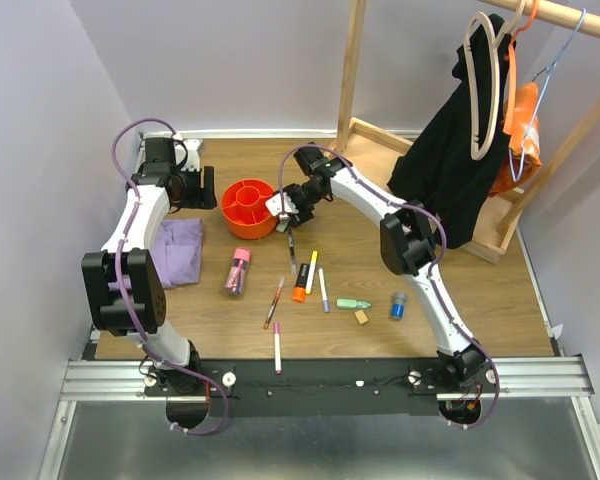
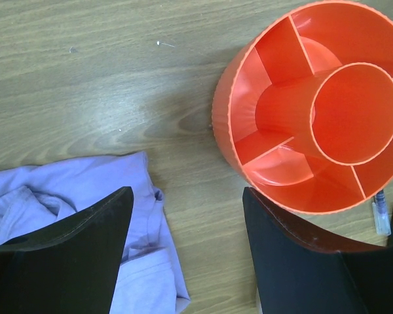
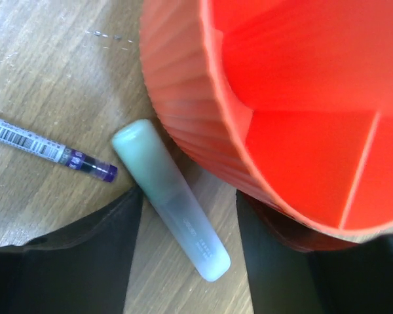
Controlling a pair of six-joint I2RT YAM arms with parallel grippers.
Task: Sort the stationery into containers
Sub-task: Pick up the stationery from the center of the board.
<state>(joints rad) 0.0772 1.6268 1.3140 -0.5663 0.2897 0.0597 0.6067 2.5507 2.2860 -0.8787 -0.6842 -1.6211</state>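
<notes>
The orange tub (image 1: 248, 207) stands at the back middle of the table, its compartments empty in the left wrist view (image 2: 295, 98). My right gripper (image 1: 281, 208) is open at the tub's right side; a frosted pale-green tube (image 3: 173, 199) lies loose between its fingers, against the tub wall (image 3: 183, 85). A purple-tipped pen (image 3: 49, 149) lies beside it. My left gripper (image 1: 210, 190) is open and empty at the tub's left side (image 2: 187, 193). A clear pink-capped tube (image 1: 238, 270), several pens and markers (image 1: 300, 283), a green highlighter (image 1: 354, 303), an eraser (image 1: 361, 317) and a blue cylinder (image 1: 397, 305) lie in front.
A folded purple cloth (image 1: 180, 250) lies at the left, under my left gripper's left finger (image 2: 65, 196). A wooden rack (image 1: 352, 70) with a black garment (image 1: 450, 150), hangers and an orange bag stands at the back right.
</notes>
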